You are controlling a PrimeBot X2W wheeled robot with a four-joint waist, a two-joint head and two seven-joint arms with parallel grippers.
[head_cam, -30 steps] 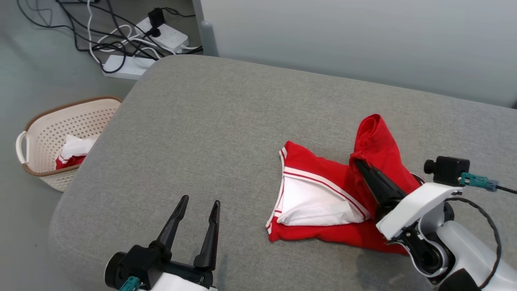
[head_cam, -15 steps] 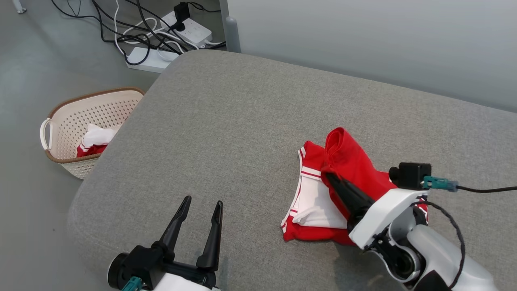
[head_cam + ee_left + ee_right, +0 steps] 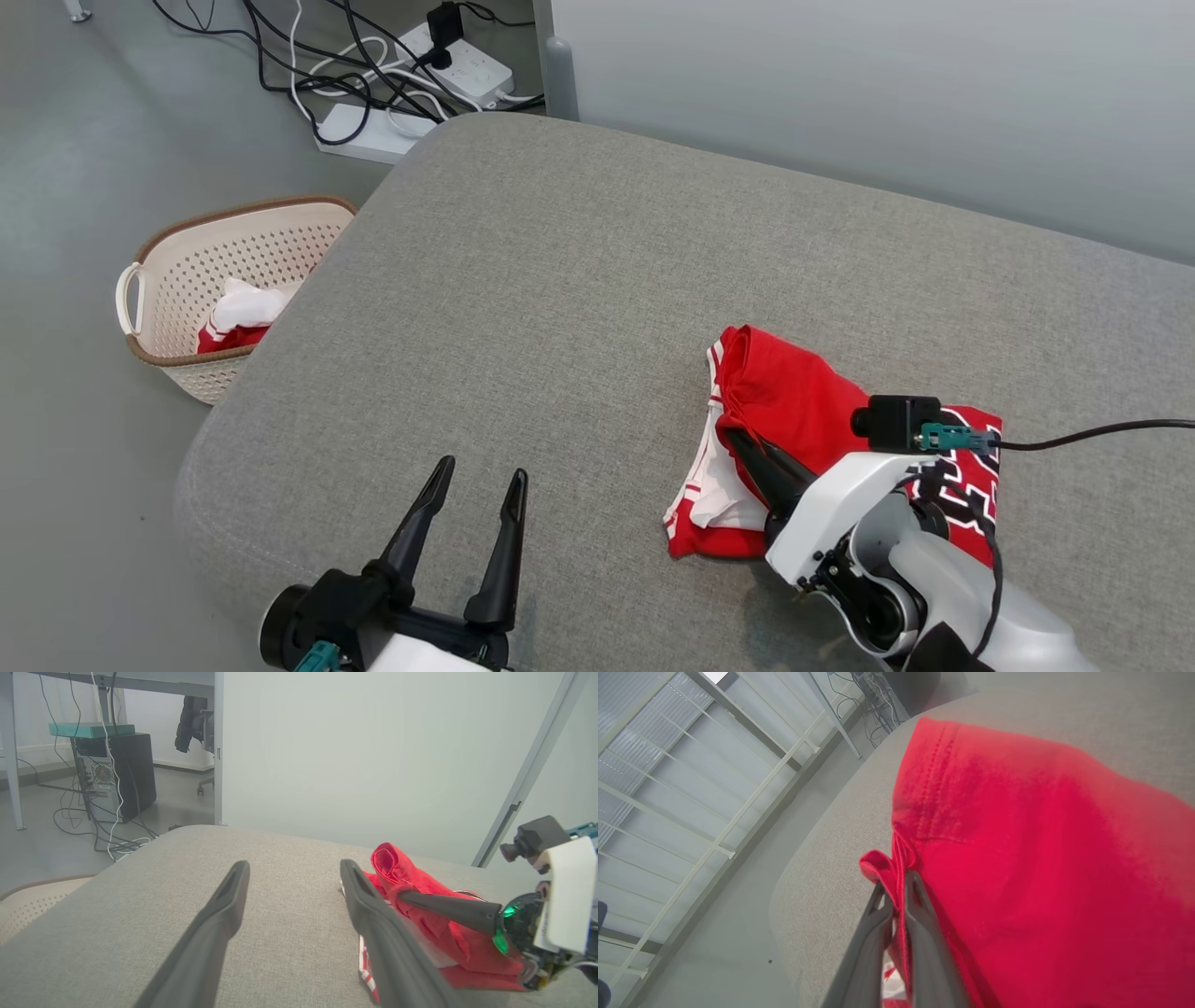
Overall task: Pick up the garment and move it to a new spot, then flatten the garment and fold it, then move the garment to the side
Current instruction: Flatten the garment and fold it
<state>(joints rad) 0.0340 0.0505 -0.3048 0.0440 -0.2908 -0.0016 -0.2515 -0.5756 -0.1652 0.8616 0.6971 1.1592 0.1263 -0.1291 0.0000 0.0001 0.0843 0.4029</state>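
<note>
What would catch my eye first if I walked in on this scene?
The bright red garment, bunched on the right of the grey cushion, stands out most, with the right arm's jaws pinched shut on a fold of it. The left arm's jaws stand wide open at lower left, and a cream basket with more red and white cloth sits on the floor to the left.
</note>
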